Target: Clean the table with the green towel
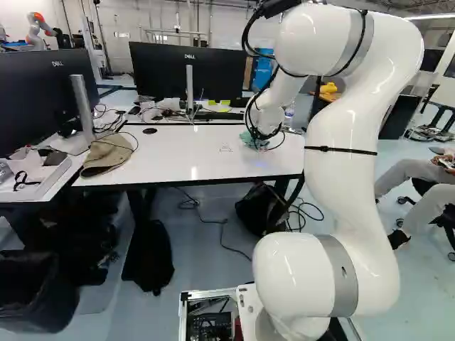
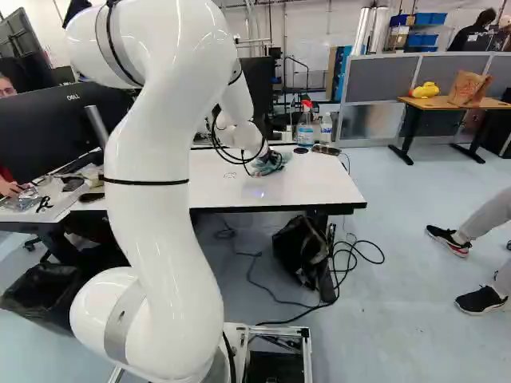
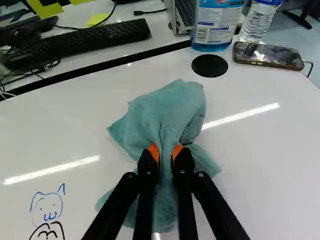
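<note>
Stretching across the scene, the white tabletop (image 1: 192, 160) stands ahead of the arm. The white arm (image 2: 164, 231) rises near, bending forward so that its wrist end comes down over the right part of the tabletop. Two black monitors (image 1: 186, 71) (image 1: 35, 99) stand to the left, one far and one nearer. A black bin (image 1: 32, 288) is on the floor at the near left, and a black bag (image 2: 299, 251) sits under the right part of the tabletop.

Beyond a dark gap at the tabletop's far edge lies a black keyboard (image 3: 85, 42). A beige cap (image 1: 108, 155) rests at the tabletop's left end.

The green towel (image 3: 170, 107) lies bunched on the right part of the tabletop. The black fingers (image 3: 146, 175) are closed on it, their orange pads (image 3: 153, 151) pinching a fold from both sides, with loose cloth spreading ahead of them and out past both.

A spray bottle (image 2: 305, 134) with a red head stands near the far edge, to the right of the towel, with a clear water bottle (image 3: 260, 22) just right of it. Near both lies a phone (image 3: 267, 56) with a cable at one end. A round black disc (image 3: 209, 65) sits left of the phone. Left of the towel and slightly nearer is a small drawn face (image 3: 47, 209) in blue.
</note>
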`<state>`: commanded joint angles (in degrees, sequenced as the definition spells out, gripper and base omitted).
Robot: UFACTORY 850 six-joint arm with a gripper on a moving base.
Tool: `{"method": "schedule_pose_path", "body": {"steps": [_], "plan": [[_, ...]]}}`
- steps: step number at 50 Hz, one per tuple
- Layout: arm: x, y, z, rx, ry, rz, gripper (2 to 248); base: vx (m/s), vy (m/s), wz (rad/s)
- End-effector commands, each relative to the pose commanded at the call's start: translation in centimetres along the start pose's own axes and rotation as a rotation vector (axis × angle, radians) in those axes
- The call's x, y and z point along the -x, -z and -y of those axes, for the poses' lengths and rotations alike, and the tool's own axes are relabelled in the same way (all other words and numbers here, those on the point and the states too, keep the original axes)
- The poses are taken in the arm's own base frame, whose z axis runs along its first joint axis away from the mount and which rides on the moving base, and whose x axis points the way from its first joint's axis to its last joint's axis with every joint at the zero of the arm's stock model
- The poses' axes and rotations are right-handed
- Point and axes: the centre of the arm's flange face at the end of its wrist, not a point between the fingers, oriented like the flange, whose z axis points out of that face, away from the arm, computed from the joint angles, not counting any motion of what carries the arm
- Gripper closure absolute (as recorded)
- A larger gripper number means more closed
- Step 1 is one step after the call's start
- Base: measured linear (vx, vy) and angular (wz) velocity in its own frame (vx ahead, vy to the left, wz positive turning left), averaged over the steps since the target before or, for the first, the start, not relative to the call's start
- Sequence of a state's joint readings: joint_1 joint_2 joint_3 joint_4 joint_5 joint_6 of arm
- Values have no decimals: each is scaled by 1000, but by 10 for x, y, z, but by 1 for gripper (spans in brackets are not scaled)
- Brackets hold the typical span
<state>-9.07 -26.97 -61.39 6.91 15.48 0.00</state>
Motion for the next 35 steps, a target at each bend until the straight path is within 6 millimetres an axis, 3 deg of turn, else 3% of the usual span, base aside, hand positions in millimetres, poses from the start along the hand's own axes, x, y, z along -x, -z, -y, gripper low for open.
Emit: {"method": "schedule_pose_path", "body": {"steps": [35], "plan": [[-21,42,10,-19,8,-60,203,0,0,0]]}}
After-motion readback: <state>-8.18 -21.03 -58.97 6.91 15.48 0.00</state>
